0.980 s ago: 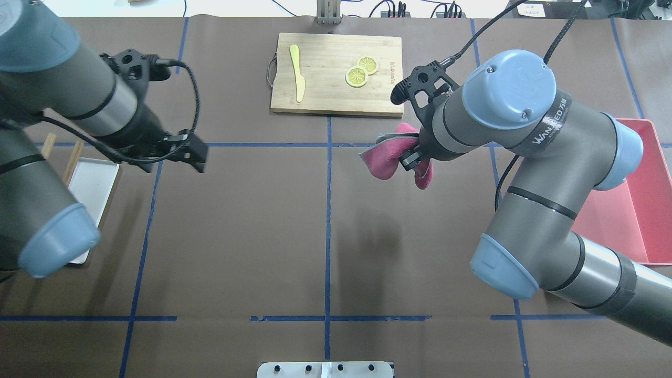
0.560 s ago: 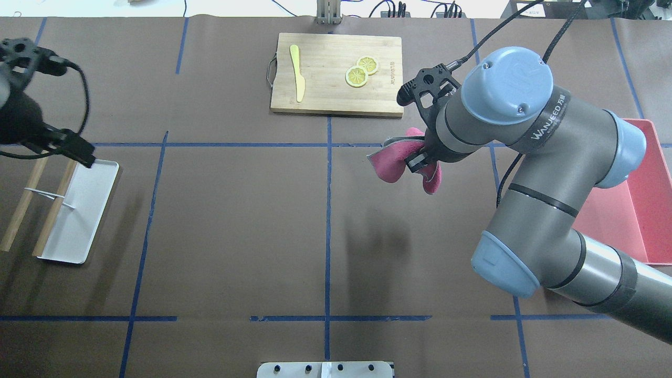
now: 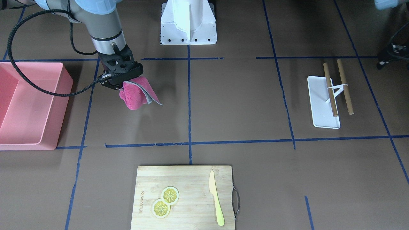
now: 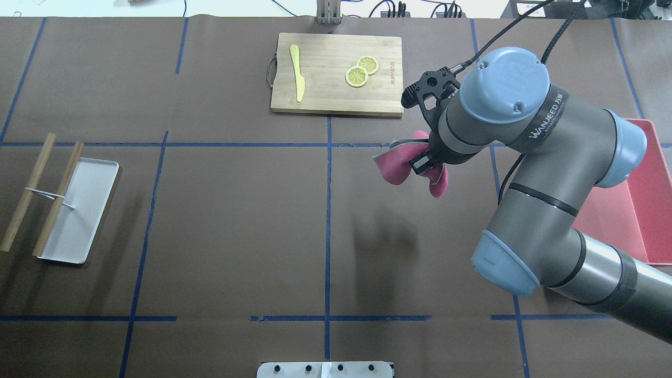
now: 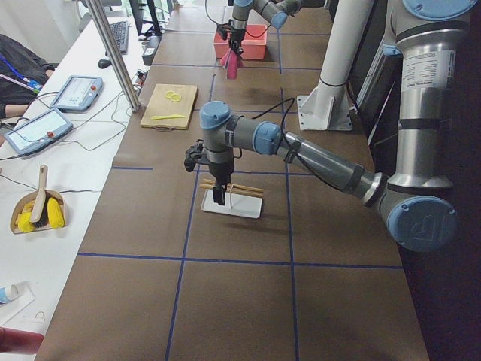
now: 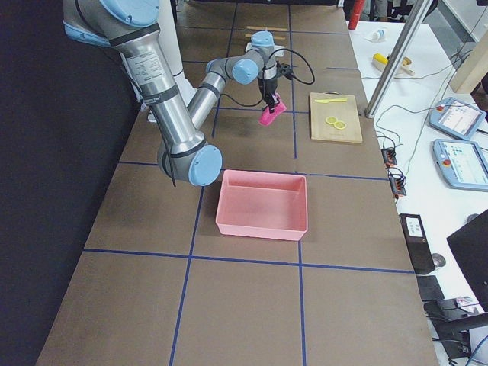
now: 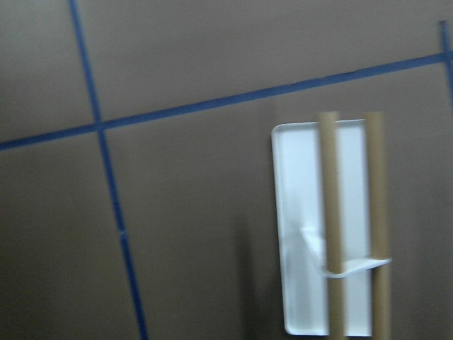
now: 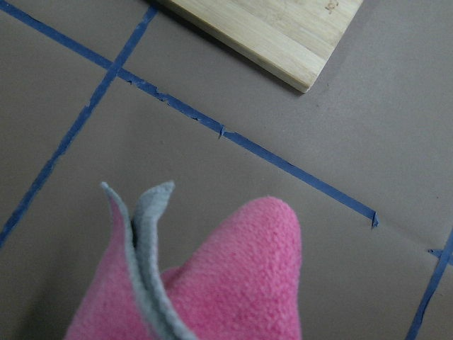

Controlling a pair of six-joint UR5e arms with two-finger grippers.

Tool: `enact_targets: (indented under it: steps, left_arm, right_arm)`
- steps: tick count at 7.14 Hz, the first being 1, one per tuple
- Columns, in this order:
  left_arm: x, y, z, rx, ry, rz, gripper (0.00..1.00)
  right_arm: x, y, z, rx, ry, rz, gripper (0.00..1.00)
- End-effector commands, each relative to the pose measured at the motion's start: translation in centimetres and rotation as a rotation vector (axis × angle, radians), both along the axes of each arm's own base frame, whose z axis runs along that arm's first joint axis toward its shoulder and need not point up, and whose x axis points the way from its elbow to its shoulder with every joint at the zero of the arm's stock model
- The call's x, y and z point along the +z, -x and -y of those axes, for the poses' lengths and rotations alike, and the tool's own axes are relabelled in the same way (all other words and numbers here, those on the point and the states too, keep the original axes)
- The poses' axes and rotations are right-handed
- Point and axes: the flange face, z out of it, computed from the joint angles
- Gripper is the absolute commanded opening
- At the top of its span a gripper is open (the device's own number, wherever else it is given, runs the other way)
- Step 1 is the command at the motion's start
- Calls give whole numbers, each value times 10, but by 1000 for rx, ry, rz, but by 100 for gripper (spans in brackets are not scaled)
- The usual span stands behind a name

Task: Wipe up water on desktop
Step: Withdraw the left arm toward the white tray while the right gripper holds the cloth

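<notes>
Right gripper (image 4: 420, 164) clamping crumpled pink fleece cloth with grey backing (image 4: 395, 167), hanging clear above matte brown blue-taped desktop (image 4: 236, 220), right of centre, near light wooden cutting board (image 4: 336, 73). Desktop lying directly below cloth; water not discernible. Left gripper (image 5: 219, 197) hovering over white tray (image 4: 79, 210), far left; jaw state: cannot tell. Right arm nearer, so lowering cloth likely next.

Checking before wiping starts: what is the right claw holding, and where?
The right claw grips the pink cloth at its bunched middle, with both ends drooping above the desktop.
</notes>
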Motion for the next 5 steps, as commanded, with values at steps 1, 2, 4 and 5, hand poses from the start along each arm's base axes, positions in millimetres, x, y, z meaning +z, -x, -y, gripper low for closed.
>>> enact_targets:
  steps: [1,2,4,5]
  left_arm:
    - [97,55,-9,-4,-9,-109,100]
    - [114,69,-12,-35,9,-109,100]
    - [127,70,-12,-48,40,-109,100]
    - [121,70,-7,-48,28,-109,100]
  right_arm:
    - [3,-1,2,80,84,10,0]
    - [10,3,4,109,136,6,0]
    - [21,9,3,182,248,7,0]
    - [20,19,-7,220,315,19,0]
